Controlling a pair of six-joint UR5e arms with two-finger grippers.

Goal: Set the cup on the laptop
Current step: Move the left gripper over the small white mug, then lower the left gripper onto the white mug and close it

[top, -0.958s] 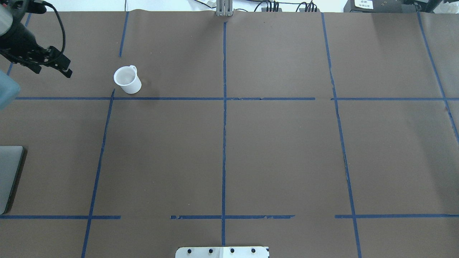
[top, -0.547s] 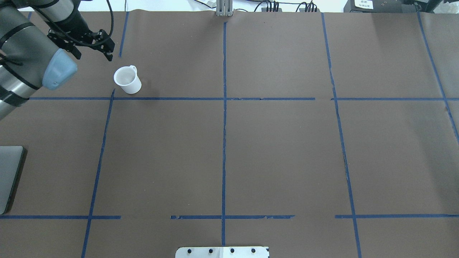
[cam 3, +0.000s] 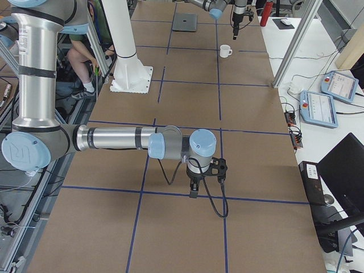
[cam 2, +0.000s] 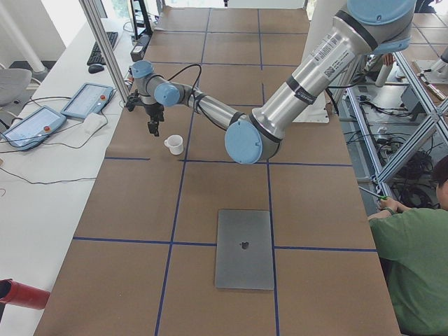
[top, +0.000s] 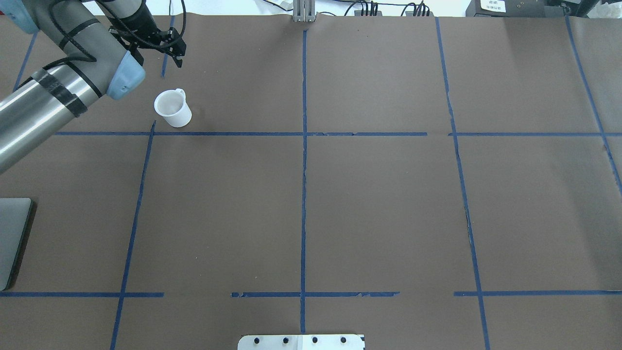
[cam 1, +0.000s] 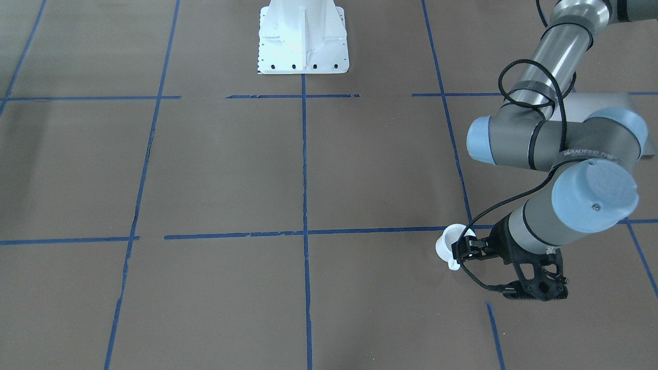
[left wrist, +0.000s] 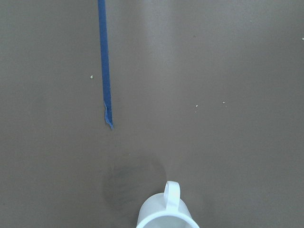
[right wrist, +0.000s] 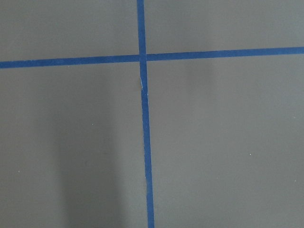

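The white cup [top: 172, 108] stands upright on the brown table cover, handle toward the far side; it also shows in the front view [cam 1: 447, 242] and at the bottom edge of the left wrist view [left wrist: 166, 217]. My left gripper [top: 179, 52] hovers above the table just beyond the cup, pointing down, empty, and looks open [cam 1: 463, 248]. The silver-grey laptop [cam 2: 244, 248] lies closed and flat near the table's left end; only its edge shows overhead [top: 12, 238]. My right gripper [cam 3: 191, 190] shows only in the right side view, and I cannot tell its state.
Blue tape lines [top: 303, 170] divide the brown cover into squares. The white robot base [cam 1: 302, 38] stands at the near middle edge. Teach pendants [cam 2: 66, 112] lie on the white bench beyond the far edge. A person in green [cam 2: 416, 266] sits by the robot's side.
My left arm has swung in from the left edge, rightward and farther from the robot, until its gripper is past the cup's far side. The cup and laptop have not moved.
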